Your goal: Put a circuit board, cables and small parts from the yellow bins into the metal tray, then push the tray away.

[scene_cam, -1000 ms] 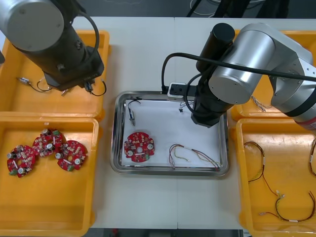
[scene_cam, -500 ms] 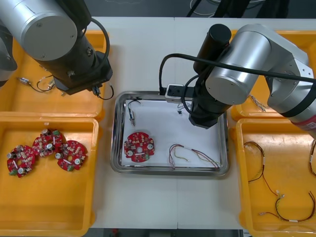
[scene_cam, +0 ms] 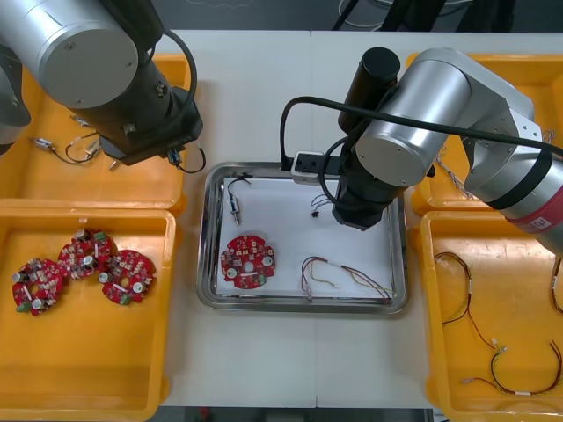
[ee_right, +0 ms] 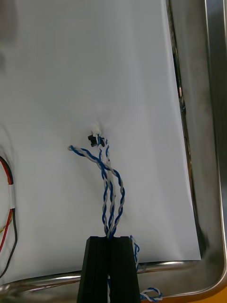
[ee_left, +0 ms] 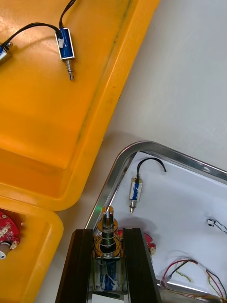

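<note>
Twisted blue and white cable (ee_right: 112, 199) is my current item. Right gripper (ee_right: 109, 238) is clamped on it near one end, over the white inside of the tray (ee_right: 215, 142), toward the far right corner. Loose strands hang from the fingers, and the small black plug (ee_right: 96, 138) at the tip looks to be touching the white surface. A short tail sticks out behind the fingers, by the tray rim.

Handling, my read: very light and fully limp, with no stiffness to steer by, so it lies wherever it drapes. The twist gives decent grip, so a pinch across the bundle is fine. I'd avoid the plug: small and probably easy to slip off. Risk on release is the tail snagging a finger or flopping over the rim, so I'd want it lower and further in first.

Left gripper (ee_left: 108, 231) is grasping a small metal part (ee_left: 108, 220) lengthwise between its fingers, above the table between the far left yellow bin (ee_left: 56, 132) and the tray's corner. It looks rigid, smooth and denser than the cable, and its boxy body sits flat in the grip.

Lying in the tray: red board (scene_cam: 247, 261), red and yellow cable (scene_cam: 334, 274), second small part (ee_left: 135, 191) with a black lead.
</note>
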Robot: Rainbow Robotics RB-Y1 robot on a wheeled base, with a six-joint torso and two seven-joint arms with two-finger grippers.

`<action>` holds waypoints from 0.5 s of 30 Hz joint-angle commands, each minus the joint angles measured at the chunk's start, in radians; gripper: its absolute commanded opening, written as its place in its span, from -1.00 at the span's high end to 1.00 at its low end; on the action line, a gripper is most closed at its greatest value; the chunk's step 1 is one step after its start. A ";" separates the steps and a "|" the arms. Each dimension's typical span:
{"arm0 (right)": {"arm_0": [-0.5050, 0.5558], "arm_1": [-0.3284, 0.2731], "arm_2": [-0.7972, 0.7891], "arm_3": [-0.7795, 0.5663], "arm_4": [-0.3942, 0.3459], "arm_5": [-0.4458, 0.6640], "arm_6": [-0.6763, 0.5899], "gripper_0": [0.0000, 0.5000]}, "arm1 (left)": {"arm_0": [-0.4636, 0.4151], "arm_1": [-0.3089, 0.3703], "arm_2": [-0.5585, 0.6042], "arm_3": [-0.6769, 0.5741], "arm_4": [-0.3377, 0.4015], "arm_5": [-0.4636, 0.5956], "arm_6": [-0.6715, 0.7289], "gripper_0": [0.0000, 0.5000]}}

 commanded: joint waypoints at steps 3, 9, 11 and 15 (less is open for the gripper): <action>-0.040 0.004 -0.030 -0.020 0.042 0.005 -0.017 -0.85 | -0.001 -0.011 -0.004 -0.030 -0.010 -0.018 0.055 1.00; -0.040 -0.010 -0.031 -0.075 0.082 0.018 -0.027 -1.00 | -0.001 -0.011 -0.004 -0.031 -0.012 -0.025 0.057 1.00; -0.040 -0.010 -0.031 -0.109 0.117 0.047 -0.033 -1.00 | -0.001 -0.011 -0.004 -0.030 -0.010 -0.028 0.058 1.00; -0.040 -0.010 -0.031 -0.159 0.146 0.097 -0.040 -1.00 | -0.001 -0.010 -0.004 -0.031 -0.010 -0.035 0.058 1.00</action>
